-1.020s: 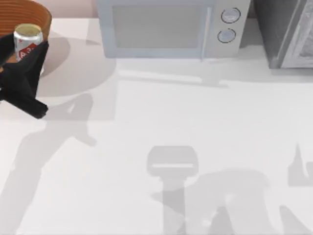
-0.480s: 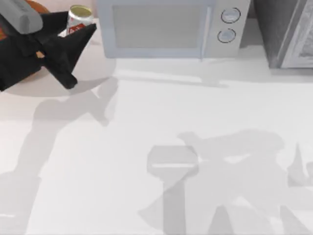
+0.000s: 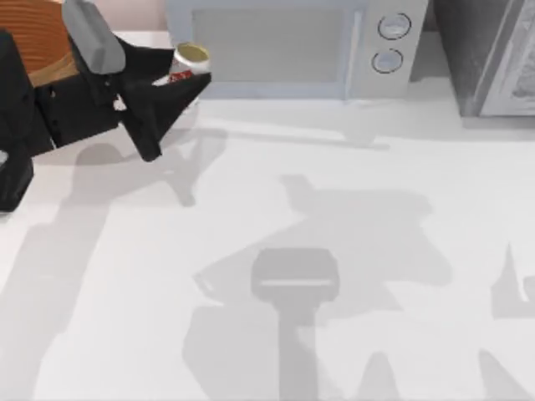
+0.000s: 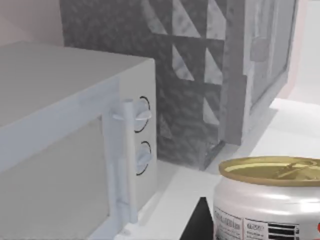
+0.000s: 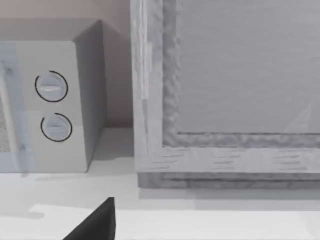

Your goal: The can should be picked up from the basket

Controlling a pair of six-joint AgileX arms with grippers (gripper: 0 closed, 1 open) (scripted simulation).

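The can (image 3: 191, 58), silver-white with red marks and a dull gold top, is held off the table in front of the microwave's left corner. My left gripper (image 3: 185, 72) is shut on it, with the black fingers reaching in from the left. The left wrist view shows the can (image 4: 267, 202) close up, upright, gold end on top. The woven basket (image 3: 35, 33), orange-brown inside, sits at the far left back corner, partly hidden behind my left arm. A black part of my right gripper (image 5: 95, 226) appears in the right wrist view.
A white microwave (image 3: 288, 46) stands along the back edge, its two knobs (image 3: 391, 42) at the right. A grey patterned cabinet (image 3: 493, 54) fills the back right corner. The white table (image 3: 334, 209) stretches open in front.
My left gripper has carried the can up out of the basket and to the right, from the far left edge to the microwave's left front corner.
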